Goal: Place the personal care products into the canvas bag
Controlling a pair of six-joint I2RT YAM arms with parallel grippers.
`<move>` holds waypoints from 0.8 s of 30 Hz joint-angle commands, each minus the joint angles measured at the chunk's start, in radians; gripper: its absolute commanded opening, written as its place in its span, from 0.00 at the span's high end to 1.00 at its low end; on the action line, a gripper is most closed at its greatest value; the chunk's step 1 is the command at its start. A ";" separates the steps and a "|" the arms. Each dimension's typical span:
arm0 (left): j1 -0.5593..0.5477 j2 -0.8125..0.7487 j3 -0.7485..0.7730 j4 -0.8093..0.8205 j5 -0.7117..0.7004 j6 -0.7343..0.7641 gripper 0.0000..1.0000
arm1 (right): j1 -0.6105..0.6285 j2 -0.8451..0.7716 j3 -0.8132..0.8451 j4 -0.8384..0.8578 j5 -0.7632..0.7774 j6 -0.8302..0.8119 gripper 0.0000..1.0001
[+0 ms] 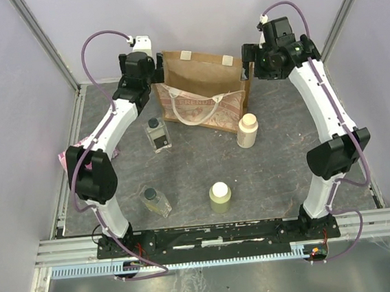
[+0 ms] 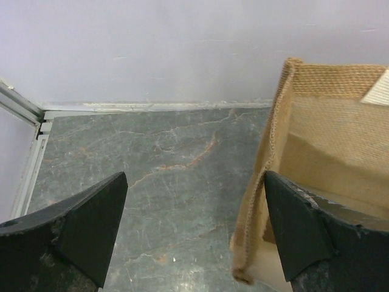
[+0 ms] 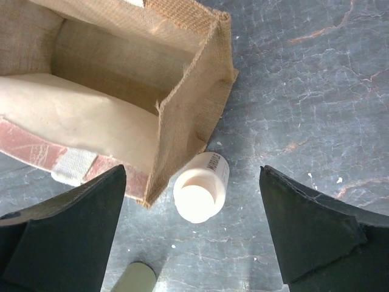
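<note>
Tan-brown boxy canvas bag w/ pinkish front panel stands upper centre. All bottles are on the table:
- cream cylindrical bottle just beside bag's lower-right corner
- clear squarish dark-capped bottle centre-left
- second clear squarish bottle lower left
- pale yellow-green white-capped bottle lower centre

L gripper and R gripper are both spread wide, holding nothing.

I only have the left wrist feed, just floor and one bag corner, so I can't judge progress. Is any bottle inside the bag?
Observer: No. The right wrist view looks into the canvas bag, and the part it shows holds no bottle.
Operator: Where is the nearest bottle?
Observer: The cream bottle stands on the table just outside the bag's near right corner.
Operator: Is the right arm holding it?
Observer: No. The right arm hangs above it with its jaws wide open, not touching it.
</note>
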 commanded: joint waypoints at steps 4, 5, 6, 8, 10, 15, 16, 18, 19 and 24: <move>0.032 0.060 0.068 0.040 0.063 0.044 0.09 | 0.000 -0.123 -0.117 -0.027 0.010 -0.075 0.02; 0.032 0.063 0.071 0.033 0.085 0.042 0.14 | 0.000 -0.136 -0.137 -0.029 0.007 -0.080 0.02; 0.031 0.067 0.074 0.025 0.109 0.039 0.21 | 0.000 -0.149 -0.159 -0.032 0.001 -0.084 0.02; 0.032 0.074 0.077 0.015 0.168 0.029 0.36 | 0.000 -0.178 -0.202 -0.038 -0.010 -0.088 0.03; 0.032 0.083 0.080 0.006 0.220 0.019 0.56 | 0.001 -0.205 -0.257 -0.032 -0.023 -0.087 0.03; 0.031 0.111 0.113 -0.046 0.296 -0.021 0.97 | 0.009 -0.263 -0.405 0.003 -0.050 -0.089 0.03; 0.032 0.110 0.113 -0.049 0.298 -0.027 0.97 | 0.012 -0.269 -0.429 0.004 -0.048 -0.089 0.03; 0.032 0.109 0.114 -0.051 0.280 -0.033 0.97 | 0.017 -0.273 -0.462 0.005 -0.042 -0.089 0.03; 0.032 0.109 0.116 -0.053 0.261 -0.033 0.97 | 0.020 -0.270 -0.473 0.003 -0.035 -0.088 0.03; 0.037 0.124 0.151 -0.090 0.155 -0.010 0.97 | 0.046 -0.238 -0.494 0.010 -0.002 -0.067 0.02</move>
